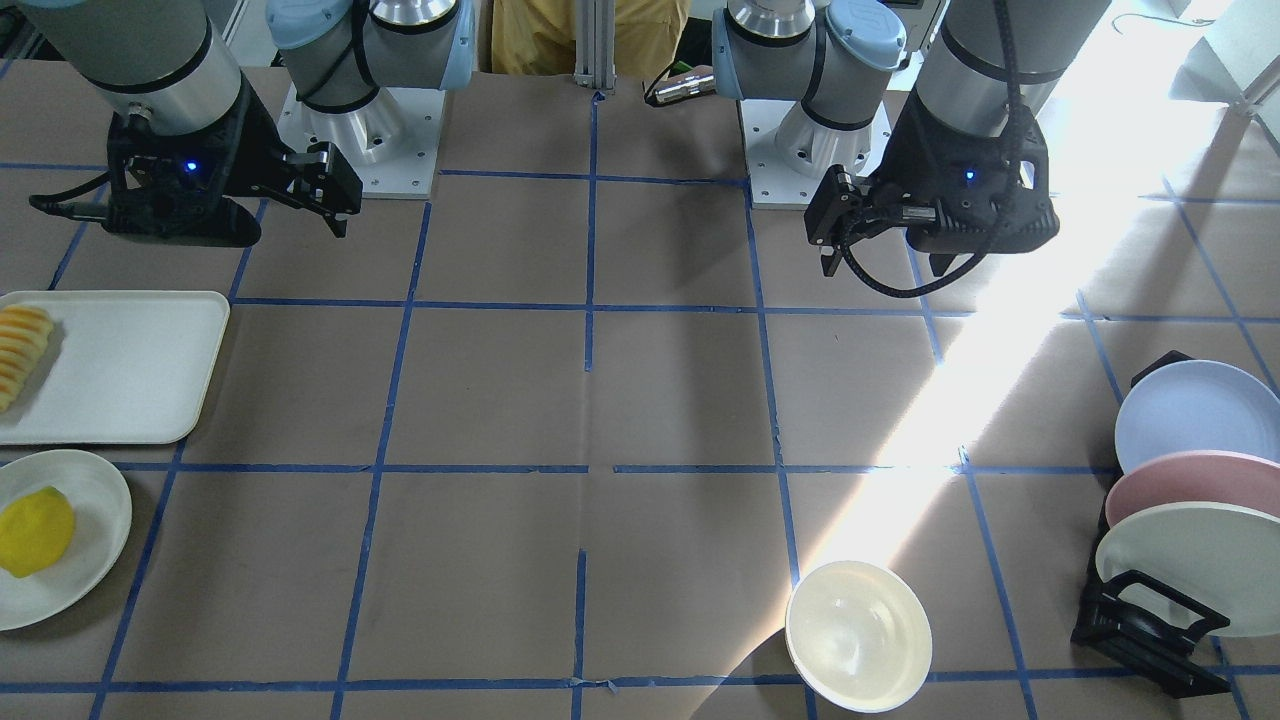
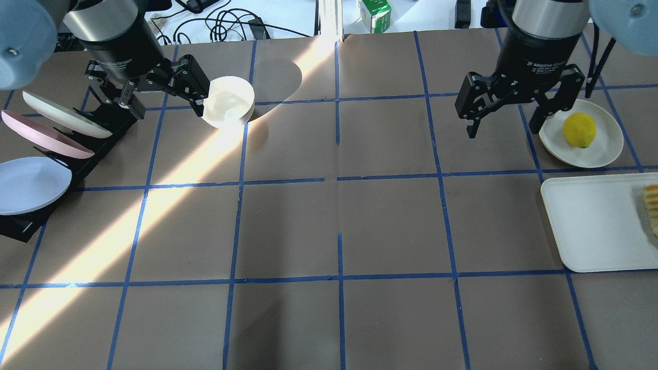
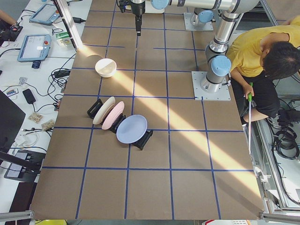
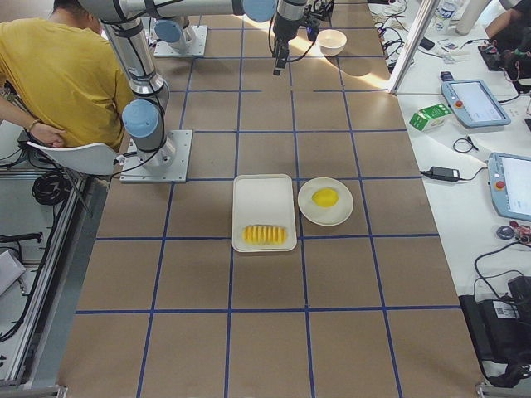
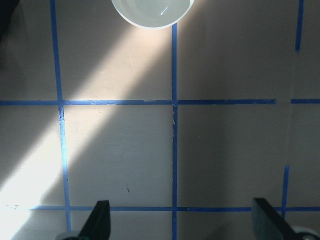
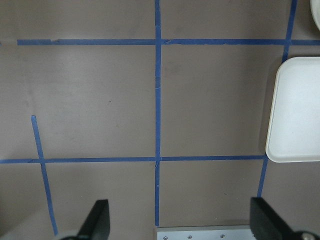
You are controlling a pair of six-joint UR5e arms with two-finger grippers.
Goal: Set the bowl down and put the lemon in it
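The cream-white bowl [image 1: 858, 635] stands upright and empty on the table's far side, at the edge of a sunlit stripe; it also shows in the overhead view [image 2: 227, 102] and at the top of the left wrist view [image 5: 152, 12]. The yellow lemon [image 1: 35, 530] [image 2: 579, 130] lies on a cream plate [image 2: 601, 149]. My left gripper [image 2: 165, 103] [image 5: 182, 222] hangs open and empty above the table, just beside the bowl in the overhead view. My right gripper [image 2: 504, 126] [image 6: 180, 222] hangs open and empty, left of the lemon's plate.
A black rack [image 1: 1150, 630] holds three plates on edge, blue [image 2: 31, 185], pink and cream, near my left arm. A white tray [image 2: 591, 226] with a ridged, golden-brown bread roll lies beside the lemon's plate. A person in a yellow shirt [image 3: 262, 51] sits behind the robot.
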